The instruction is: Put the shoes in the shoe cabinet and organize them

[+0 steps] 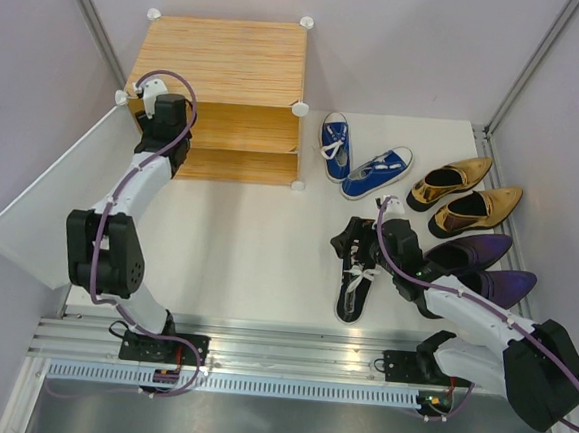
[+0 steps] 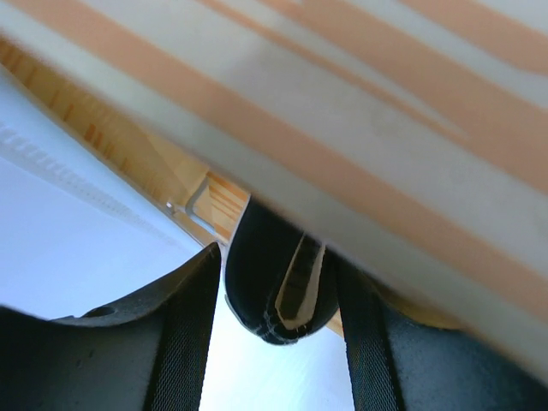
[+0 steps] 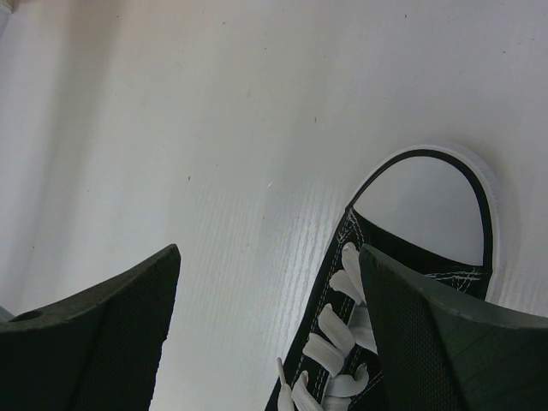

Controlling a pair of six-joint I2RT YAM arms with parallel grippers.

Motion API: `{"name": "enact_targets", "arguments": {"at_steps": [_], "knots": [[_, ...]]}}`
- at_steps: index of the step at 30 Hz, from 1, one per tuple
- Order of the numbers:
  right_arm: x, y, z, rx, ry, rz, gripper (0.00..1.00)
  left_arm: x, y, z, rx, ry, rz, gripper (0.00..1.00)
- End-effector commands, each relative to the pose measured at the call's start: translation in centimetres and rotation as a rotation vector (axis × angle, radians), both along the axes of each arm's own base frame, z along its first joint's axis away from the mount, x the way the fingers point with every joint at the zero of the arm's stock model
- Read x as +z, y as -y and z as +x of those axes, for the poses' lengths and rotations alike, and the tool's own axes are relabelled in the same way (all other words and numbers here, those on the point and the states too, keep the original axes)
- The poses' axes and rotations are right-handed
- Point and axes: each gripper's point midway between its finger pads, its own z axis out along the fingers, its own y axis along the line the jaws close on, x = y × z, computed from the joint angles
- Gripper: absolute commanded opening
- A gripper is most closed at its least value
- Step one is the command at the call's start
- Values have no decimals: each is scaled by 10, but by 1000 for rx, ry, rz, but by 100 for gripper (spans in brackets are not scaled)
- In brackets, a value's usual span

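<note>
The shoe cabinet (image 1: 231, 62) stands at the far edge of the tabletop (image 1: 247, 243), left of the middle, with its white door (image 1: 40, 197) swung out toward the left edge. The left gripper (image 2: 276, 257) is at the cabinet's front left corner. Its fingers are spread to either side of the heel of a black sneaker (image 2: 257, 287) lying under a wooden shelf, with a sliver of light between one finger and the shoe. The right gripper (image 3: 270, 248) hangs with its fingers wide apart over the other black sneaker (image 1: 354, 290), which lies near the middle of the tabletop. The blue sneakers (image 1: 376, 173) sit just right of the cabinet. The gold heels (image 1: 451, 182) and purple heels (image 1: 467, 253) lie toward the right edge.
</note>
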Motion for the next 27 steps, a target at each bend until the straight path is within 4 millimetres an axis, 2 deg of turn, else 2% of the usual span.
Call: {"name": "enact_targets", "arguments": {"at_steps": [1, 8, 13, 16, 21, 24, 27], "knots": [[16, 0, 8, -11, 59, 17, 89, 26, 11, -8, -47, 87, -82, 60], [16, 0, 6, -5, 59, 23, 88, 26, 18, -21, -75, 97, -121, 60], [17, -1, 5, 2, 58, 26, 88, 12, 17, -36, -60, 72, -136, 60], [17, -1, 4, 4, 57, 31, 89, 3, 17, -45, -58, 59, -142, 55], [19, -2, 4, 4, 62, 36, 88, -5, 23, -51, -73, 60, -175, 35], [19, -2, 4, 4, 62, 35, 88, -14, 30, -47, -96, 60, -196, 32], [19, -1, 4, 4, 63, 33, 88, -14, 33, -40, -108, 81, -207, 31]]}}
